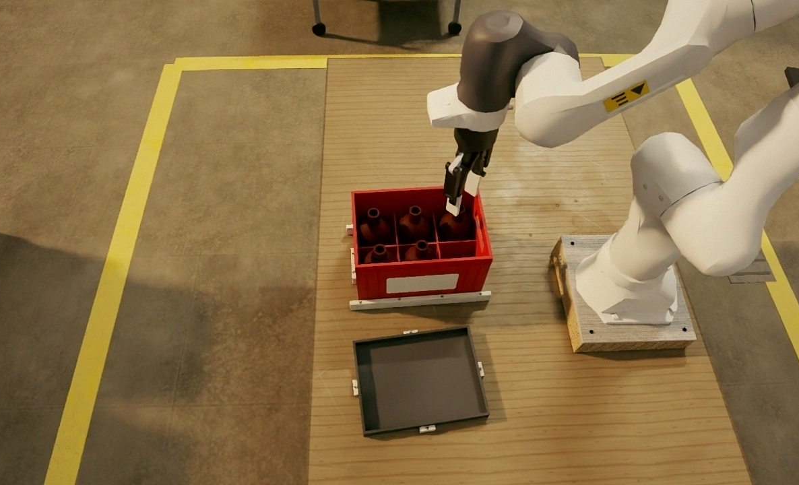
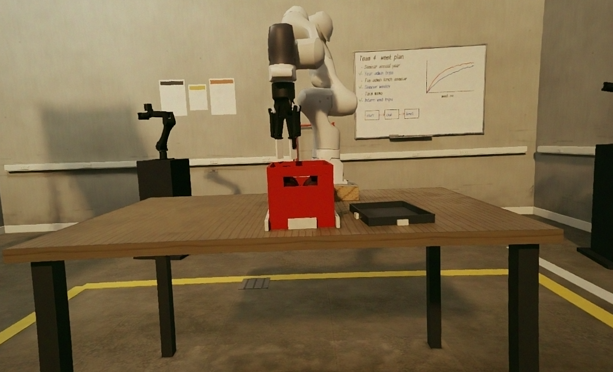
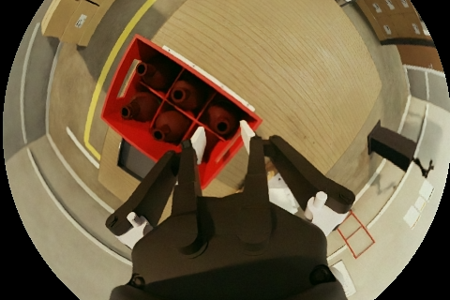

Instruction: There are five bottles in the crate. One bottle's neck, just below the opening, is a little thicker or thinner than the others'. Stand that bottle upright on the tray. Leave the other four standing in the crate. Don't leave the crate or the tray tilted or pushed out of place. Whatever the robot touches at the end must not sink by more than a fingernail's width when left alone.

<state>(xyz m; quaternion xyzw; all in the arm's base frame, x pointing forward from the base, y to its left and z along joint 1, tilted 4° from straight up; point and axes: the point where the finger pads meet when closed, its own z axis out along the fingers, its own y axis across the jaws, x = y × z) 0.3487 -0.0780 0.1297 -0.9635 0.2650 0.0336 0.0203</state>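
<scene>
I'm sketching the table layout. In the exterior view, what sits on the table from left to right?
Red crate → wooden block under the arm's foot → dark tray. The claw, partly open and holding nothing, hangs above the crate.

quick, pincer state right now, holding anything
Pincer: partly open, holding nothing, poised above a bottle in the crate.

robotics lab; whiteboard point(image 2: 419, 90); floor tape point(image 1: 112, 265); spare arm point(image 2: 158, 127)
</scene>
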